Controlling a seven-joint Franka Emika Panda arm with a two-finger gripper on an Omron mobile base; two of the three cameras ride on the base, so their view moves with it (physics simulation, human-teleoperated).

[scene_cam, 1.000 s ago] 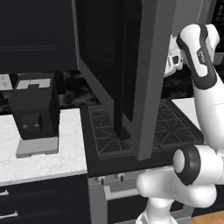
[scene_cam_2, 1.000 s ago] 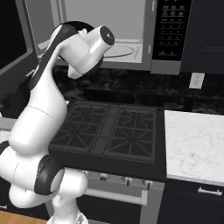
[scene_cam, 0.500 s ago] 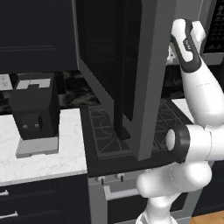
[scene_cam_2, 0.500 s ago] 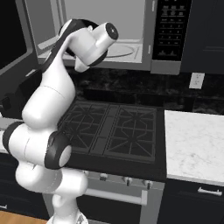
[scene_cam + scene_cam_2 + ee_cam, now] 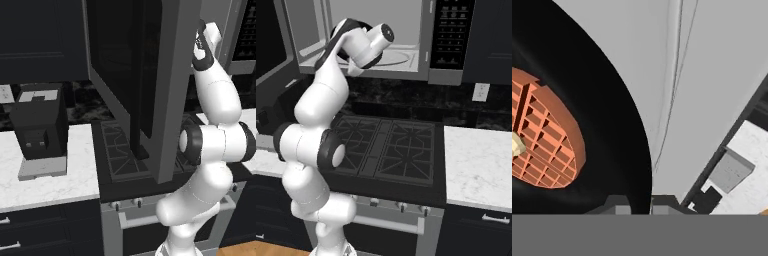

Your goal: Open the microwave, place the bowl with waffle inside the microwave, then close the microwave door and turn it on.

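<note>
The microwave (image 5: 451, 40) hangs above the stove with its cavity exposed. The microwave door (image 5: 167, 80) is swung wide out to the left, and in the left base view it hides my hand. My arm (image 5: 363, 45) reaches up to the cavity's left front. In the hand view my gripper (image 5: 640, 202) is shut on the rim of the black bowl (image 5: 607, 125). The orange-brown waffle (image 5: 542, 135) lies in the bowl, and the microwave's grey inside shows beyond it. In the left base view the arm and door hide the bowl.
A black coffee machine (image 5: 40, 125) stands on the white counter left of the stove (image 5: 391, 145). More white counter (image 5: 481, 165) lies to the right, with a wall socket (image 5: 481, 91) above it. A glass turntable (image 5: 393, 57) sits on the cavity floor.
The elbow has risen and the arm has stretched upward, carrying the hand nearer the microwave opening. The door and the base have stayed put.
</note>
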